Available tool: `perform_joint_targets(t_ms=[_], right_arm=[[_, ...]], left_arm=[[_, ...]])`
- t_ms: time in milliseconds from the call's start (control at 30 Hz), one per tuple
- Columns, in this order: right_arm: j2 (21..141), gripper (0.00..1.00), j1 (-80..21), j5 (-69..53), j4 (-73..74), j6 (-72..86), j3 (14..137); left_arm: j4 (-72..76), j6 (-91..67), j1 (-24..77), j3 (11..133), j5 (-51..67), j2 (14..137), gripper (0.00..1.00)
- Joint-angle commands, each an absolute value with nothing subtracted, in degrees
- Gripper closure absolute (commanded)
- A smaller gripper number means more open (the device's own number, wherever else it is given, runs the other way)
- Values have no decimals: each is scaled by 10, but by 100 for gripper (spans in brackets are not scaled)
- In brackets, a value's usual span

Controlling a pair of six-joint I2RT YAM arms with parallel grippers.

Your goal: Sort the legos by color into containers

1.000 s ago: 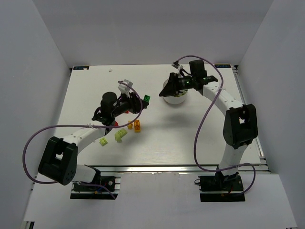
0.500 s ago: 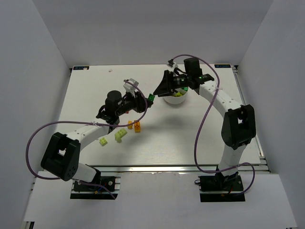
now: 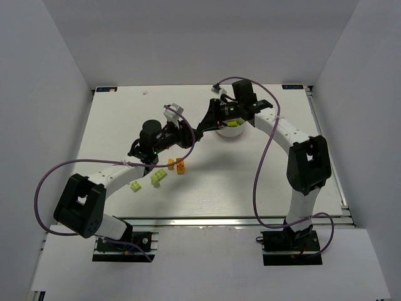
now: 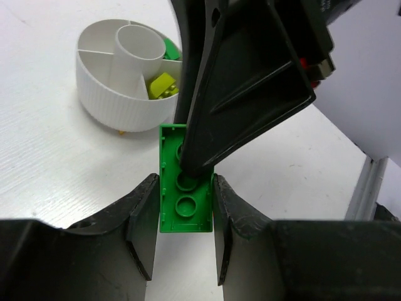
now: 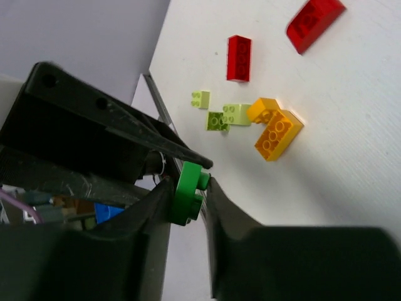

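A dark green lego (image 4: pixel 185 202) is held in the air between both grippers, left of the round white dish (image 3: pixel 230 131). My left gripper (image 4: pixel 185 188) is shut on its two long sides. My right gripper (image 5: pixel 188 185) comes in from the dish side and its fingers press on the same green lego (image 5: pixel 187 193). In the top view the two grippers, left (image 3: pixel 190 135) and right (image 3: pixel 202 127), meet tip to tip and hide the lego. The dish (image 4: pixel 119 110) holds a lime lego (image 4: pixel 161 84) in one wedge and something green (image 4: pixel 170 47) in another.
Loose legos lie on the table below the left arm: two orange-yellow (image 3: pixel 180 165), three lime (image 3: pixel 158 178), and red ones (image 5: pixel 239 49). The right wrist view also shows a red sloped piece (image 5: pixel 315 15) and an orange-yellow brick (image 5: pixel 277 133).
My left gripper has carried the green lego up and right toward the dish. My right gripper has swung left from over the dish and now meets the lego.
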State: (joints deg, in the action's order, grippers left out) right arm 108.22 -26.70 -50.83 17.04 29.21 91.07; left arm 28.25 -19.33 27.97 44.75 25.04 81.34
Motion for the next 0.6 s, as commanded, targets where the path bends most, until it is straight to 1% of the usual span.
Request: perform_joint_targets(t_ms=[0, 33, 67, 100, 133, 200, 233, 300, 333, 467, 567], right_arm=[[1088, 74, -267, -490, 163, 289, 927], [1088, 82, -267, -490, 162, 286, 930], [1089, 94, -267, -485, 161, 282, 936], [1090, 99, -267, -483, 163, 273, 940], [1090, 100, -267, -479, 165, 267, 945], [1089, 100, -266, -469, 178, 253, 958], [1088, 100, -265, -462, 183, 236, 962], [1083, 100, -259, -451, 197, 217, 974], [1080, 100, -256, -433, 201, 194, 978], [1041, 100, -234, -359, 206, 106, 978], [1003, 100, -215, -300, 178, 45, 947]], left_arm=[[295, -200, 288, 447, 237, 787, 78], [295, -201, 289, 442, 228, 783, 72], [295, -203, 291, 439, 222, 780, 66], [294, -204, 293, 436, 215, 772, 60], [292, -204, 294, 430, 201, 767, 49], [285, -208, 294, 423, 183, 752, 40], [280, -208, 294, 420, 163, 747, 33], [276, -214, 294, 404, 142, 733, 29], [276, -217, 294, 399, 130, 717, 24], [258, -263, 294, 361, 59, 679, 12], [208, -321, 293, 353, 22, 662, 8]])
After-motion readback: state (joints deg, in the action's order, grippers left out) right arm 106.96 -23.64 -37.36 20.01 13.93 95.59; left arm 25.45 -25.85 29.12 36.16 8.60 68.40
